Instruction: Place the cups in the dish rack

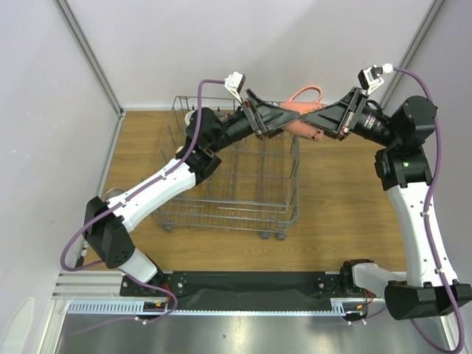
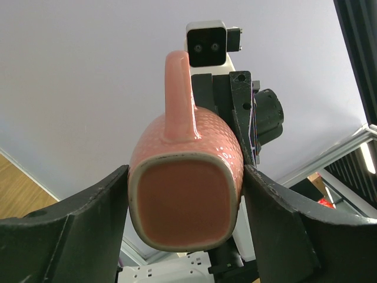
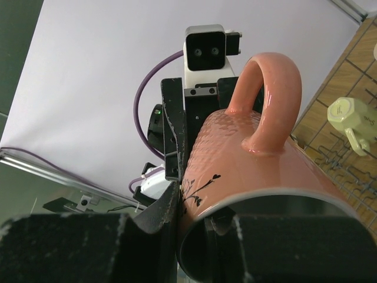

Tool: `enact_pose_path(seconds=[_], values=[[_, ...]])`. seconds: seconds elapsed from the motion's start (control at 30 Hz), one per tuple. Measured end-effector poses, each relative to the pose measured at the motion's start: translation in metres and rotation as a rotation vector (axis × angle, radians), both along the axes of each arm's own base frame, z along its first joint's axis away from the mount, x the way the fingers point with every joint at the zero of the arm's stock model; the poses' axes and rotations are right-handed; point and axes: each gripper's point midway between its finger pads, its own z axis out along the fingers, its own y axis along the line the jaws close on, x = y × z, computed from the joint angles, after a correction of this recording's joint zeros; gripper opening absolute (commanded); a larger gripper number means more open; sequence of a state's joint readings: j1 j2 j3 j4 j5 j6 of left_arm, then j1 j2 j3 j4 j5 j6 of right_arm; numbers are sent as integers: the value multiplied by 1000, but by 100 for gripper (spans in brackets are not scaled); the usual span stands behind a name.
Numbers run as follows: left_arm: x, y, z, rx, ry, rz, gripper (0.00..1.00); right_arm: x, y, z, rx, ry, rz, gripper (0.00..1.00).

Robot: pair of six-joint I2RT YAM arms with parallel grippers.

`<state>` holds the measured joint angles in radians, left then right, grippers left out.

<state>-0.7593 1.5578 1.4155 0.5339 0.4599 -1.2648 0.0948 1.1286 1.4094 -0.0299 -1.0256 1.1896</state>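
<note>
A salmon pink cup (image 1: 299, 122) with a handle hangs on its side in the air over the far right corner of the dish rack (image 1: 228, 199). My left gripper (image 1: 276, 118) is shut on its base end; in the left wrist view the fingers (image 2: 94, 230) press both sides of the cup (image 2: 182, 200). From the right, my right gripper (image 1: 317, 119) is shut on the cup's rim (image 3: 259, 159), one finger inside the mouth and one outside. A pale yellow cup (image 3: 349, 115) rests among the rack's tines.
The wire rack stands on the wooden tabletop (image 1: 346, 214), left of centre. A small grey round object (image 1: 114, 193) sits beside the left arm's elbow. Pale walls close in behind and on both sides.
</note>
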Motion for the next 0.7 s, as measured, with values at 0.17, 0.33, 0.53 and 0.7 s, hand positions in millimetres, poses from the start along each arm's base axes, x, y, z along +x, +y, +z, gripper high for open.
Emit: enact_pose_path(seconds=[0.17, 0.33, 0.53, 0.7], values=[[1, 1, -6, 14, 14, -1, 80, 1, 0, -4, -6, 18, -1, 0], [2, 4, -8, 30, 30, 7, 84, 0, 0, -6, -11, 22, -2, 0], [3, 9, -11, 29, 42, 14, 85, -1, 0, -11, -13, 38, -12, 0], [4, 10, -12, 26, 51, 14, 84, -2, 1, -14, -11, 49, -16, 0]])
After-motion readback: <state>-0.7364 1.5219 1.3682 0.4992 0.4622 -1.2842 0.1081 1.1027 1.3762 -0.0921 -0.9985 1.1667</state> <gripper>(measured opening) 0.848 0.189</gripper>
